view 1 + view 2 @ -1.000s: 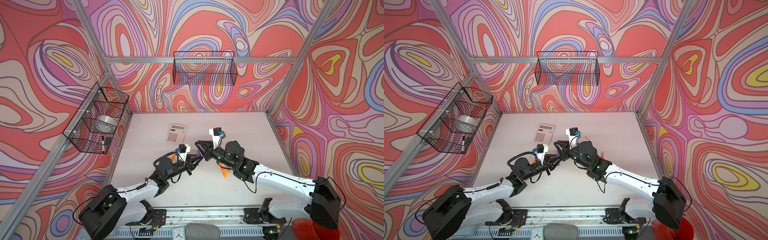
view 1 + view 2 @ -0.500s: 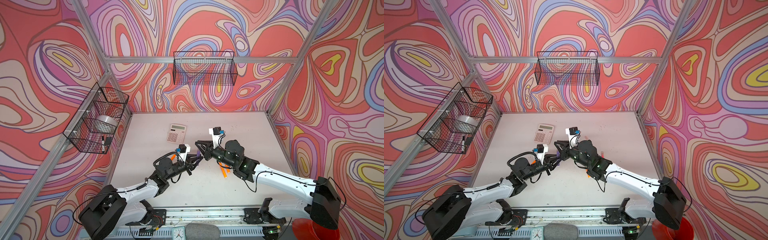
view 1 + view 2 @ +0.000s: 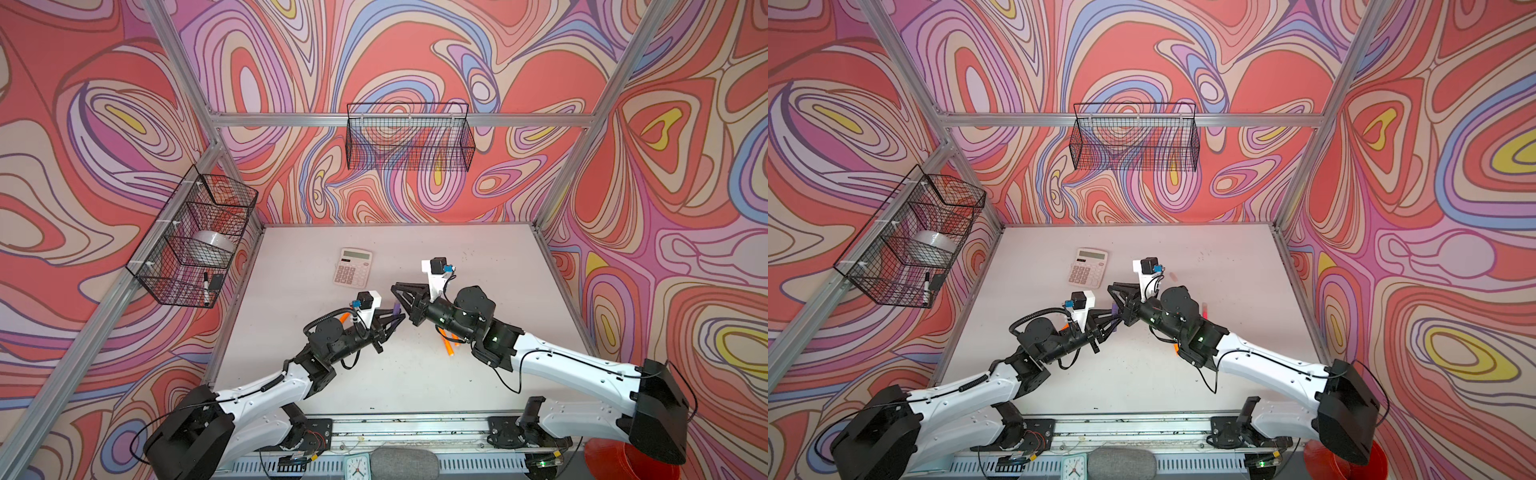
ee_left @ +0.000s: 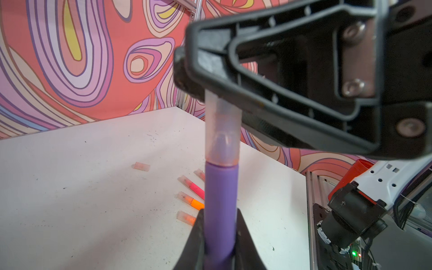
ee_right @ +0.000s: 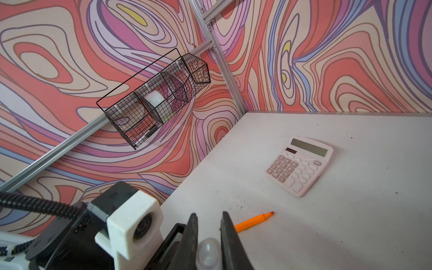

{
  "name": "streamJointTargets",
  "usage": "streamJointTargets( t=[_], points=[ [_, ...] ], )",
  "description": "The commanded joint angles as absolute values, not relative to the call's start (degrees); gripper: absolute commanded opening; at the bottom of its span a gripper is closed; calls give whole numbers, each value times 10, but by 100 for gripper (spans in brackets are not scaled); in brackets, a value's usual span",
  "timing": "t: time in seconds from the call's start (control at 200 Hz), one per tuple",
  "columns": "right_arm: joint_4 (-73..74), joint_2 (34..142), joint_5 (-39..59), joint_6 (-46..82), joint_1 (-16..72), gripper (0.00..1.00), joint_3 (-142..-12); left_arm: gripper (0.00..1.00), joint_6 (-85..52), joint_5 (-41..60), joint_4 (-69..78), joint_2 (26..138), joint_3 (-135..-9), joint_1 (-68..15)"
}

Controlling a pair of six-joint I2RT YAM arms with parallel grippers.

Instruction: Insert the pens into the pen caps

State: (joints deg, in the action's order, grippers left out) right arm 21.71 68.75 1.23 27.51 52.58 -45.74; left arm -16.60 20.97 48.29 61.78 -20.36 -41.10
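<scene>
Grip check: left gripper (image 4: pixel 219 222) is pinched tight on the purple pen (image 4: pixel 221 198), low on the barrel, tip end sticking out past the jaws. Right gripper (image 5: pixel 208 224) is pinched on the closed end of a translucent cap (image 4: pixel 223 131). The cap is already over the pen tip, and its rim looks to sit at the barrel shoulder. The joint hangs in the air between the two arms, above the table (image 4: pixel 93 187). My read: the insertion is at or near its end. Push only along the pen axis and keep both wrists collinear, because the low grip on the barrel makes any side load lever the pen. Confirm there's no gap at the rim, then let go of the barrel first. Further out, capped pens (image 4: pixel 190 201) lie close together on the table and a loose cap (image 4: pixel 141 166) sits apart from them. One uncapped orange pen (image 5: pixel 253 222) lies near the calculator (image 5: pixel 300 164), probably next.
</scene>
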Motion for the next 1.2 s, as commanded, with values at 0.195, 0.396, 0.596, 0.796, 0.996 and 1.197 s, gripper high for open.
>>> streamJointTargets(
  t=[0.195,0.396,0.596,0.796,0.996,1.197],
  points=[
    [122,639,67,269,555,0,-402,0,-158,106,480,599,-374,-391],
    [115,641,69,264,561,0,-380,0,-141,89,433,576,-417,-370],
    [132,661,69,273,583,0,-362,0,-160,70,435,570,-438,-328],
    [165,665,53,293,613,0,-328,0,-183,81,452,596,-472,-291],
    [162,686,51,301,643,0,-338,0,-207,98,516,624,-492,-287],
    [98,704,15,301,653,0,-372,0,-205,110,506,626,-516,-287]
  ],
)
